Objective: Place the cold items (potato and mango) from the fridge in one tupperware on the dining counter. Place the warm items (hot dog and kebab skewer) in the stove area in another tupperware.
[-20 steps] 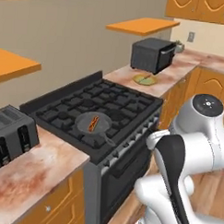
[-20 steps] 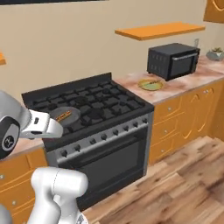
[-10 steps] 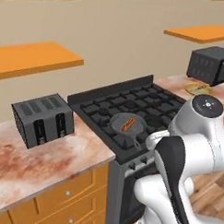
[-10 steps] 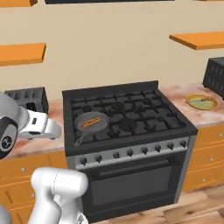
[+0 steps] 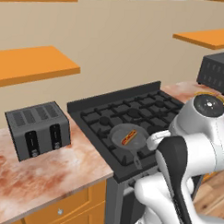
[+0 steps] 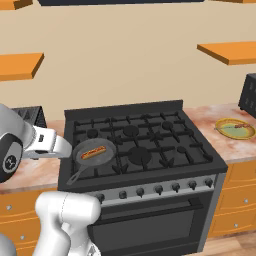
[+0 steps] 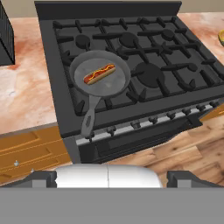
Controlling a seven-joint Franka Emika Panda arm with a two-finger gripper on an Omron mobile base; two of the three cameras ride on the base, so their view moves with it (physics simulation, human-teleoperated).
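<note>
The hot dog (image 7: pixel 99 74) lies in a grey pan (image 7: pixel 109 85) on the stove's front left burner, also seen from the base cameras (image 5: pixel 128 136) (image 6: pixel 93 152). My gripper (image 7: pixel 112 177) hangs high above and in front of the stove, wide open and empty, its dark fingertips (image 7: pixel 43 177) far apart. On the counter right of the stove, a yellow plate (image 6: pixel 235 128) carries a thin stick that looks like the kebab skewer (image 6: pixel 231 125). Potato, mango and tupperware are out of view.
A dark toaster (image 5: pixel 37 129) stands on the marbled counter (image 5: pixel 46 175) left of the stove (image 6: pixel 140 145). A black microwave (image 5: pixel 217 72) sits at the far right. Orange shelves (image 5: pixel 33 64) hang on the wall. Wood floor lies in front of the oven door (image 7: pixel 144 138).
The whole picture has shifted as the base moved: the stove now sits centred and closer, the toaster has come into view, and the microwave has slid to the right edge. The gripper stays open.
</note>
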